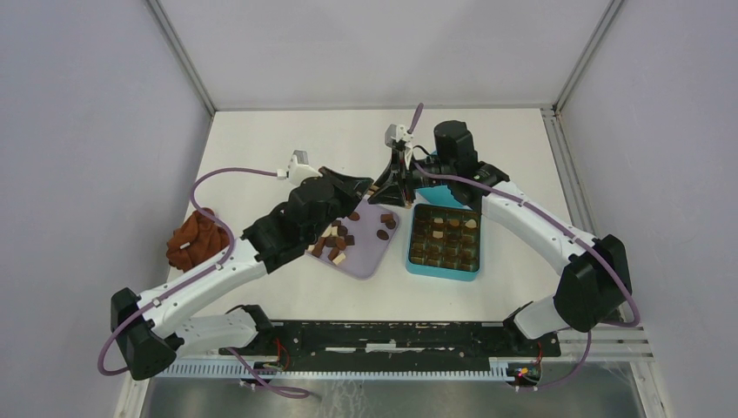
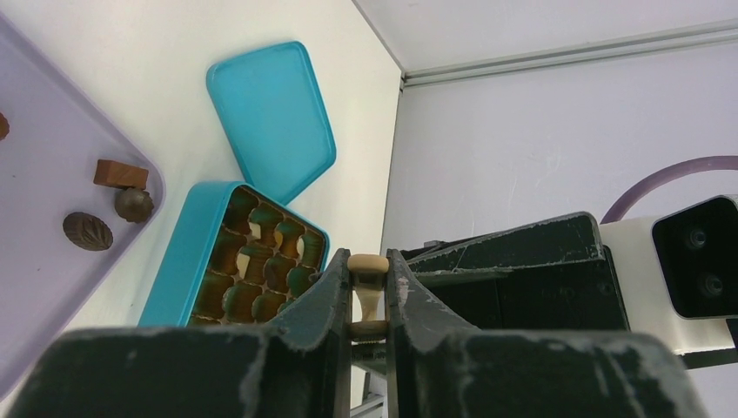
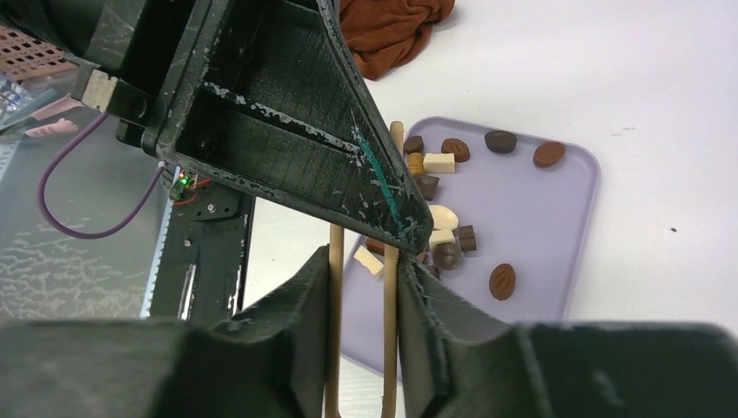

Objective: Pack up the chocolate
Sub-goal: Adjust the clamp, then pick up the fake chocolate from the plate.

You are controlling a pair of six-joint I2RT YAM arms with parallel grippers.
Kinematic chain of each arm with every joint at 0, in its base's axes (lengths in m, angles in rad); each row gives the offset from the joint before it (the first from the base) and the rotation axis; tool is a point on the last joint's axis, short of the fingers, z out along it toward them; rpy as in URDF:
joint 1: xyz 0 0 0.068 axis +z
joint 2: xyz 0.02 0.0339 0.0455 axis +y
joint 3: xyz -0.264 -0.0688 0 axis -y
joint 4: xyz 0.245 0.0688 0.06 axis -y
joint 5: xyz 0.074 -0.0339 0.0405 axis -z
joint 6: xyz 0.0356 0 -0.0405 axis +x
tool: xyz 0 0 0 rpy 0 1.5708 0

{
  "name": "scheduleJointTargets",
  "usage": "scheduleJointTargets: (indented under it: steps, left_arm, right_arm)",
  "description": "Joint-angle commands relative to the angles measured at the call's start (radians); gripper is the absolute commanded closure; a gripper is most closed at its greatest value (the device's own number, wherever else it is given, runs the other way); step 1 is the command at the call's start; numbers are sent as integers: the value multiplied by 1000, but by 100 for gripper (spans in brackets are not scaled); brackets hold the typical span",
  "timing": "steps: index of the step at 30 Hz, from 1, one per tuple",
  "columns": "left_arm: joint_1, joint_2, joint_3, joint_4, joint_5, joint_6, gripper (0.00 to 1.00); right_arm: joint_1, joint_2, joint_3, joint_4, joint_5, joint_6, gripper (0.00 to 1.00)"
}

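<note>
Several pieces of chocolate [image 1: 335, 242] lie on a lavender tray [image 1: 370, 259], dark, mid brown and cream. More pieces sit in the compartments of the open teal box [image 1: 442, 272] to its right. Above the tray's far edge both grippers meet on wooden tongs [image 3: 390, 279]. My left gripper [image 2: 368, 279] is shut on the tongs' beige end. My right gripper [image 3: 363, 270] presses on the two wooden arms. In the top view the left gripper [image 1: 370, 187] and right gripper [image 1: 393, 193] stand tip to tip. The tongs' working tips are hidden.
The teal lid [image 2: 270, 113] lies flat beyond the box, near the back wall. A rust-brown cloth lump [image 1: 193, 239] sits at the table's left edge. The left gripper's black finger [image 3: 287, 113] fills the upper part of the right wrist view.
</note>
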Motion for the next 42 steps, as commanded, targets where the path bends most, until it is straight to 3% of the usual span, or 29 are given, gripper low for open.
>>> scheduleJointTargets:
  steps: [1,4,10,13,20,25,35,42]
  left_arm:
    - [4,-23,-8,54,-7,-46,96]
    - [3,-24,-10,53,-8,-47,92]
    - [4,-28,1,-2,-30,-27,38]
    - [4,-35,46,-117,-72,25,21]
    - [3,-85,230,-471,-213,262,18]
    - [3,-112,328,-629,-281,399,18]
    - [3,-149,412,-802,-427,457,18]
    - [3,-233,393,-785,-439,462,18]
  right_arm:
    - [18,-18,27,16,-22,-17,70]
    - [19,-18,28,14,-25,-17,76]
    - [17,-21,23,15,-34,-8,81]
    - [12,-22,13,3,-22,-20,80]
    - [5,-3,61,-221,131,-239,78]
    - [21,50,143,-406,303,-414,76]
    - [194,210,259,-643,598,-597,72]
    - [298,362,354,-733,727,-627,69]
